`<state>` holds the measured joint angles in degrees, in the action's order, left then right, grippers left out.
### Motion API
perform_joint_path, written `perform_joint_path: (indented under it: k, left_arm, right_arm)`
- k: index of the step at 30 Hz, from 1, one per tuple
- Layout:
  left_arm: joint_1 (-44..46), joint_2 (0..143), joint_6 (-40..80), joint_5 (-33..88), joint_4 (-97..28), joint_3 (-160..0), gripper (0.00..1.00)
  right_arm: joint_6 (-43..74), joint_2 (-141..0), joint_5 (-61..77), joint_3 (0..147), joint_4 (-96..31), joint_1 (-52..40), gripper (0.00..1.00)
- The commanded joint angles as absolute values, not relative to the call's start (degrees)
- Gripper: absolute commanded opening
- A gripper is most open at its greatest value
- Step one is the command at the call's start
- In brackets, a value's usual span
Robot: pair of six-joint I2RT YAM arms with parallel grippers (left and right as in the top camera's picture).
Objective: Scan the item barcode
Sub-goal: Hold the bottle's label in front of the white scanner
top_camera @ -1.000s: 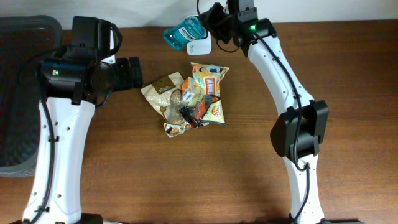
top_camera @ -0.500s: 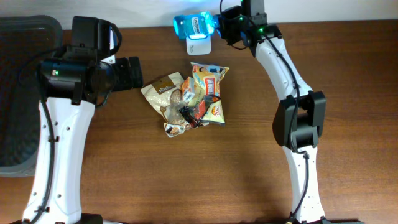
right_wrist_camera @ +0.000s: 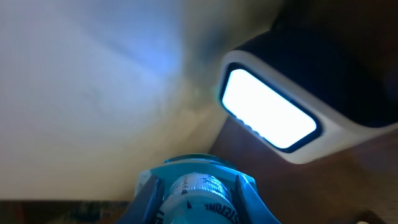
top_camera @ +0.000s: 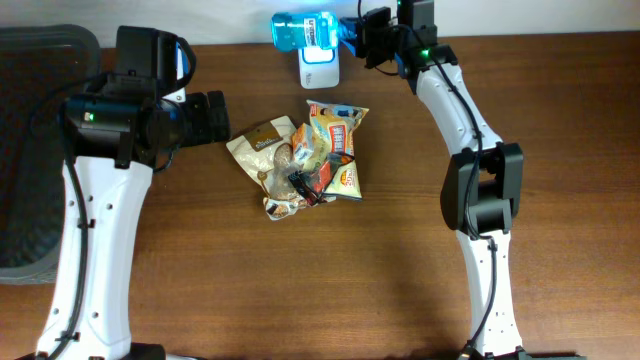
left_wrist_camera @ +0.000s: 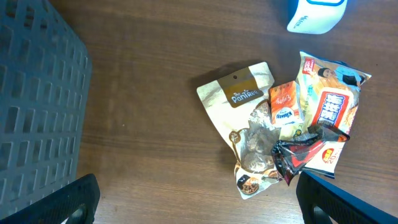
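My right gripper point(top_camera: 352, 35) is shut on the cap end of a blue mouthwash bottle point(top_camera: 303, 30), which lies level at the table's far edge, just above the white barcode scanner point(top_camera: 319, 68). In the right wrist view the white ribbed cap point(right_wrist_camera: 200, 190) sits between the gripper's point(right_wrist_camera: 198, 200) fingers, and the scanner's lit window point(right_wrist_camera: 268, 112) glows up and to the right. My left gripper point(top_camera: 215, 117) hangs open and empty left of the snack pile point(top_camera: 305, 150). Its fingertips point(left_wrist_camera: 74, 199) frame table and part of the snack pile in the left wrist view.
A pile of snack packets point(left_wrist_camera: 286, 121) lies mid-table: a tan pouch, an orange sachet and a yellow bag. A dark slatted basket point(top_camera: 30, 150) fills the left edge of the table. A pale wall runs behind the scanner.
The right arm has carried the bottle down and to the right, turning it from tilted to level over the scanner. The left arm has stayed still.
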<state>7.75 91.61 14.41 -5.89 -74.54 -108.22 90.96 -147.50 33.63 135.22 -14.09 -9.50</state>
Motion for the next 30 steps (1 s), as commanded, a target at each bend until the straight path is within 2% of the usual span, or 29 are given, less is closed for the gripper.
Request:
perform_joint_path:
  k: [1,9,24,27,30]
  left_arm:
    - [7.4,91.8,15.0,-6.3,-74.7,-108.6,0.99]
    - [7.4,91.8,15.0,-6.3,-74.7,-108.6,0.99]
    - [7.4,91.8,15.0,-6.3,-74.6,-108.6,0.99]
    - [7.4,91.8,15.0,-6.3,-74.7,-108.6,0.99]
    - [7.4,91.8,15.0,-6.3,-74.7,-108.6,0.99]
  right_arm:
    - [90.6,-146.6,37.1,137.2,-12.8,-8.6,0.04]
    - [89.5,-146.6,36.6,137.2,-13.7,-7.8,0.04]
    - [79.7,-142.3,36.9,138.3,-14.9,-5.5,0.04]
    - [75.9,-139.8,36.6,138.3,-17.2,-4.0,0.04]
    - [68.9,-135.9,32.9,138.3,-24.5,-2.1,0.04]
